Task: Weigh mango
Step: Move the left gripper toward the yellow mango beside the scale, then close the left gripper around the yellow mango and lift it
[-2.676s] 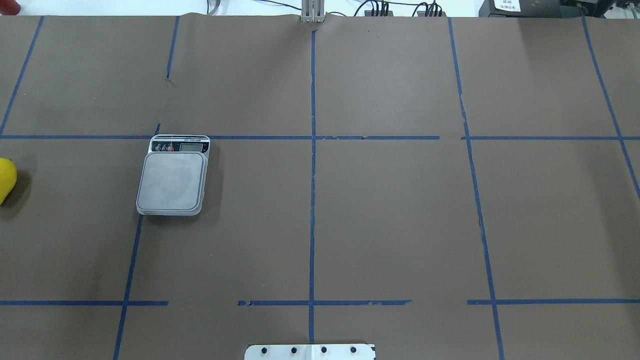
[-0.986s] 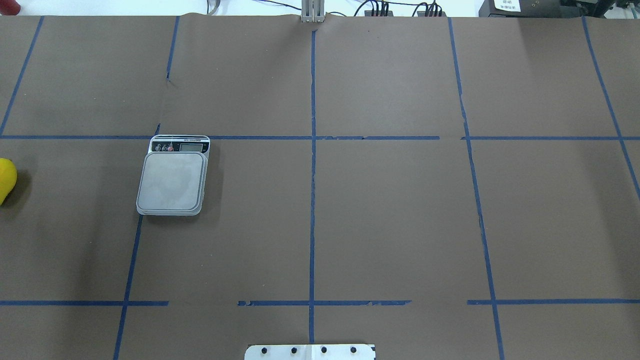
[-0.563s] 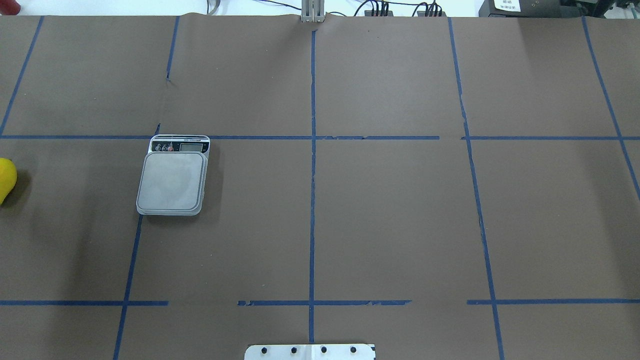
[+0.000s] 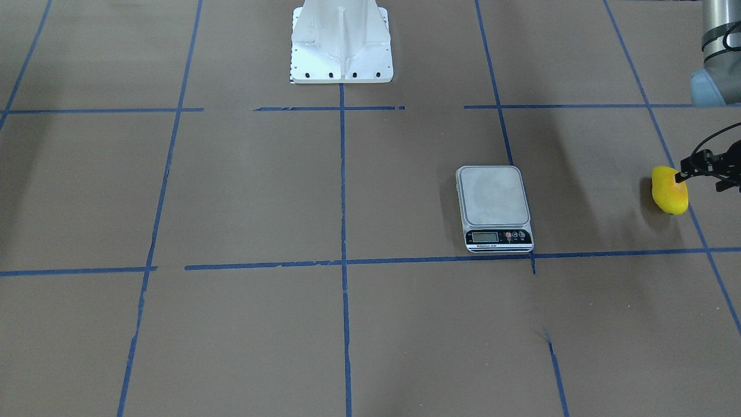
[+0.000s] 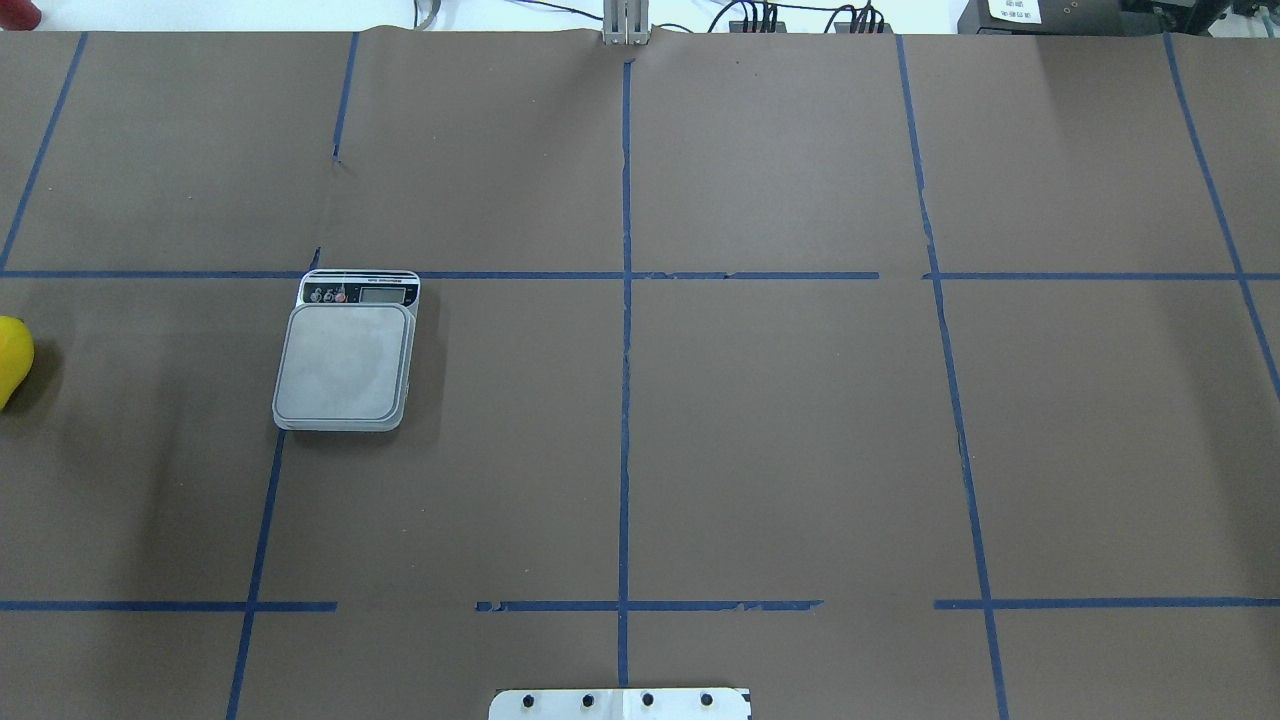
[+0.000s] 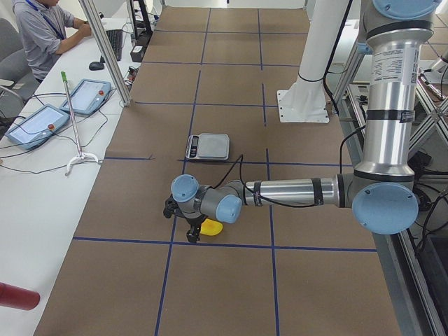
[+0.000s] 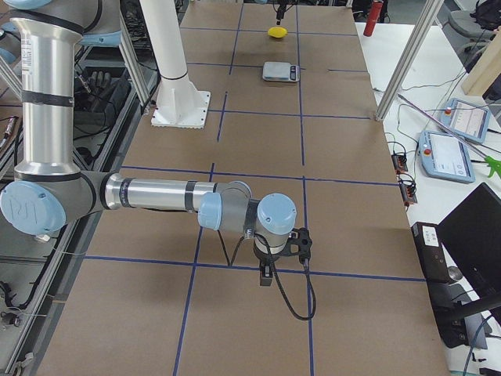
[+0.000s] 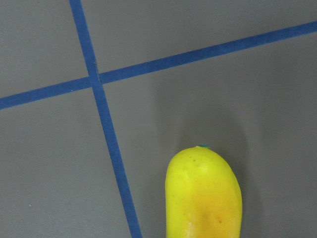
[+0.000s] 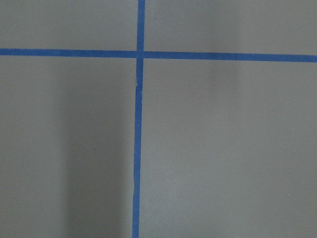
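Note:
The mango [image 4: 670, 190] is small, oblong and bright yellow with an orange blush. It lies on the brown table far on my left, half cut off in the overhead view [image 5: 12, 358], and fills the lower middle of the left wrist view [image 8: 204, 196]. The scale [image 4: 494, 205] stands apart from it with a bare platform [image 5: 345, 360]. My left gripper [image 6: 187, 227] hangs right at the mango [image 6: 212, 227]; a black part of it shows over the mango's end [image 4: 703, 167]. It is open. My right gripper [image 7: 266, 274] hangs low over the table far from both, open.
The white base plate [image 4: 341, 40] stands at the table's near middle edge. Blue tape lines [image 5: 624, 400] grid the brown paper. A red cylinder [image 6: 17, 296] lies on the white bench beyond the table, with teach pendants [image 6: 85, 95] and a seated person [image 6: 52, 31].
A faint shadow has grown over the table's left part in the overhead view. The mango and the scale have not moved.

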Motion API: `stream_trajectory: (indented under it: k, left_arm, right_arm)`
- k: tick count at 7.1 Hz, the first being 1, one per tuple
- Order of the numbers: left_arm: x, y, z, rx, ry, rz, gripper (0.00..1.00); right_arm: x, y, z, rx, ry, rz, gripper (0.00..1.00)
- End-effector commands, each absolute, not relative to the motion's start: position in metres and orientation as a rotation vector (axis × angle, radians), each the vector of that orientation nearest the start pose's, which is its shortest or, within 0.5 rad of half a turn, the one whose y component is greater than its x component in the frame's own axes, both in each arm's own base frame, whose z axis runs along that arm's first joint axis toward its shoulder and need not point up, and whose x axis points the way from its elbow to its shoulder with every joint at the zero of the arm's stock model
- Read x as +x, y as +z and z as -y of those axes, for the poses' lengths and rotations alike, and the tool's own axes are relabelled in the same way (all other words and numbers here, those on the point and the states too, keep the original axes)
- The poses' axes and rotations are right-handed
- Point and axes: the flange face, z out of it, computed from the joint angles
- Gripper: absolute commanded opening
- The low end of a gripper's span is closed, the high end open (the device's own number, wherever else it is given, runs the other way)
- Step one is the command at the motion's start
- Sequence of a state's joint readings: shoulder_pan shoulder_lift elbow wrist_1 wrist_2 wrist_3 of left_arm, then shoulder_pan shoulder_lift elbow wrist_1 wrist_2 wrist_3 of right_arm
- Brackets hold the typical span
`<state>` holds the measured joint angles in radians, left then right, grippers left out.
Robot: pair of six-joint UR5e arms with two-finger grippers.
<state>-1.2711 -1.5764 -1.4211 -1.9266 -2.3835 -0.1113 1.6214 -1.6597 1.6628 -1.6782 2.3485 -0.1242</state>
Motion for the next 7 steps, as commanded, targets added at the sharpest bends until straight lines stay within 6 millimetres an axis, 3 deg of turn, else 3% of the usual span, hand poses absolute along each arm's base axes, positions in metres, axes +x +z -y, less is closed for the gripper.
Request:
stream_trajectory:
  k: [1,5,7]
  left_arm:
    - [0.112,0.693,0.494,0.012,0.282,-0.856,1.00]
    - [0.130,0.699,0.505,0.009,0.309,-0.856,0.98]
    - [0.133,0.709,0.502,-0.012,0.308,-0.849,0.86]
  right_arm:
    - [0.086,0.666,0.442,-0.031,-0.029,0.783,1.00]
    - [0.086,0.666,0.442,-0.031,-0.029,0.783,1.00]
    - [0.086,0.666,0.442,-0.031,-0.029,0.783,1.00]
